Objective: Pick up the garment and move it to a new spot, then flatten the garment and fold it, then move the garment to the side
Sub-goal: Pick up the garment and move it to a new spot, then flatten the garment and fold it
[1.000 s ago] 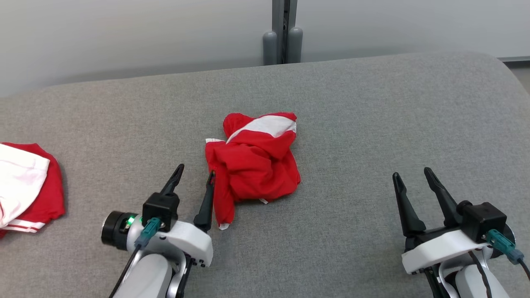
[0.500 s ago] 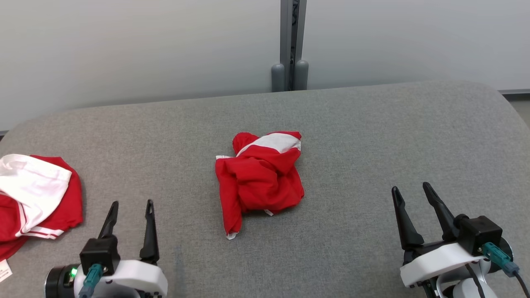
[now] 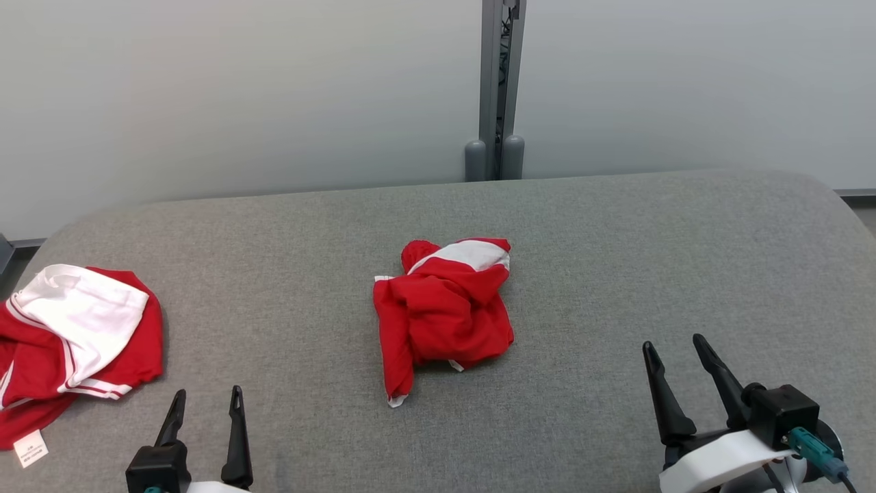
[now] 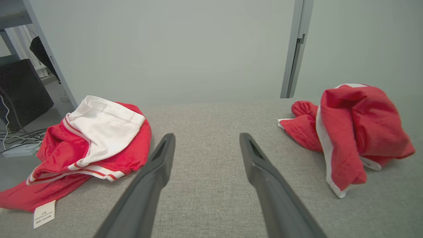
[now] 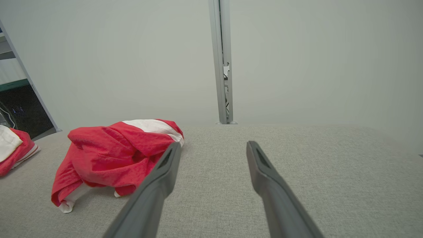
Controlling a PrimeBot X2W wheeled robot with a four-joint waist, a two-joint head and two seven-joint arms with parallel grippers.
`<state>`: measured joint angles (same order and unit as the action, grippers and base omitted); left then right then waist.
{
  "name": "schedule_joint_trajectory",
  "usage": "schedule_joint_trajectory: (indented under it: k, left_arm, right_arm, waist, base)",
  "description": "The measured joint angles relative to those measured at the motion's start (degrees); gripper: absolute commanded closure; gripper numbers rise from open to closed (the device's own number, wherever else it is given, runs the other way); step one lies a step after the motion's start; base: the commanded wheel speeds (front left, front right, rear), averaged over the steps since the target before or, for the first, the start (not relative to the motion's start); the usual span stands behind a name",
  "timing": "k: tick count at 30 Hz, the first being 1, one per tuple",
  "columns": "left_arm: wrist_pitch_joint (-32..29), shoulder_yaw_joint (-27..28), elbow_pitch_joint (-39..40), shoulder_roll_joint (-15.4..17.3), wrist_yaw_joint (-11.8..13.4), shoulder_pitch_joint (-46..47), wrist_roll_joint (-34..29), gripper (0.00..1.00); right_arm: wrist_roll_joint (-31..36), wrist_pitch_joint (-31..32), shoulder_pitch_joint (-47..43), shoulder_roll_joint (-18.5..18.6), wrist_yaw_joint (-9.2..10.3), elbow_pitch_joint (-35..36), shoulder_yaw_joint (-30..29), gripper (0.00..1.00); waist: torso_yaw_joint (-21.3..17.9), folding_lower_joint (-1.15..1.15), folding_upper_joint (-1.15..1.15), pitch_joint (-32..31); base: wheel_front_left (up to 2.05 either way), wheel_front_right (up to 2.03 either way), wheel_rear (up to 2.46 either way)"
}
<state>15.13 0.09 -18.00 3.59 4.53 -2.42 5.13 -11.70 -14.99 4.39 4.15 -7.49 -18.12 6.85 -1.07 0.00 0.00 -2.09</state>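
The garment [image 3: 445,315] lies crumpled in a red heap with a white band on top, in the middle of the grey padded surface [image 3: 616,260]. My left gripper [image 3: 207,394] is open at the bottom left, well clear of the heap, with nothing between its fingers. My right gripper [image 3: 672,342] is open at the bottom right, also apart from the heap. In the left wrist view the garment [image 4: 360,125] sits to the right of my open left gripper [image 4: 207,135]. In the right wrist view the garment [image 5: 112,152] lies left of my open right gripper [image 5: 214,143].
A second red-and-white garment [image 3: 75,335] with striped trim and a white care label [image 3: 31,448] is bunched at the surface's left edge. A pale wall with a grey post [image 3: 501,89] stands behind the surface. Dark equipment and cables [image 4: 19,89] sit beyond the left edge.
My left gripper has drawn back from the garment's left edge to the lower left, still open. The head camera has tilted up, shifting the whole picture. The garment has stayed put.
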Motion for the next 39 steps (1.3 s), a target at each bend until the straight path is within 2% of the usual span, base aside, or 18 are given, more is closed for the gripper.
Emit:
schedule_joint_trajectory:
  k: [12,23,30,39]
  left_arm:
    - [0.0,1.2,1.4,-0.6,-0.4,-1.7,-1.0,0.0]
    - [0.0,-0.8,1.5,-0.8,-1.0,-0.6,-0.9,0.0]
    - [0.0,-3.8,1.7,-0.8,-0.9,1.0,0.5,0.0]
    - [0.0,-7.9,2.1,-0.8,-0.3,5.6,2.2,0.0]
  right_arm:
    - [0.1,0.0,-0.5,-0.2,0.0,-0.1,0.7,0.0]
    - [-0.2,0.0,0.2,0.2,0.0,-0.7,2.3,0.0]
    - [-0.4,0.0,4.5,1.0,0.0,-2.9,3.8,0.0]
    - [-1.6,0.0,13.6,1.8,0.0,-7.3,2.6,0.0]
  waist:
    - [0.7,0.0,0.0,-0.9]
    - [2.7,0.0,0.0,1.0]
    - [5.4,0.0,0.0,4.2]
    - [9.7,0.0,0.0,11.5]
  base:
    - [0.0,0.0,0.0]
    - [0.0,0.0,0.0]
    - [0.0,0.0,0.0]
    - [0.0,0.0,0.0]
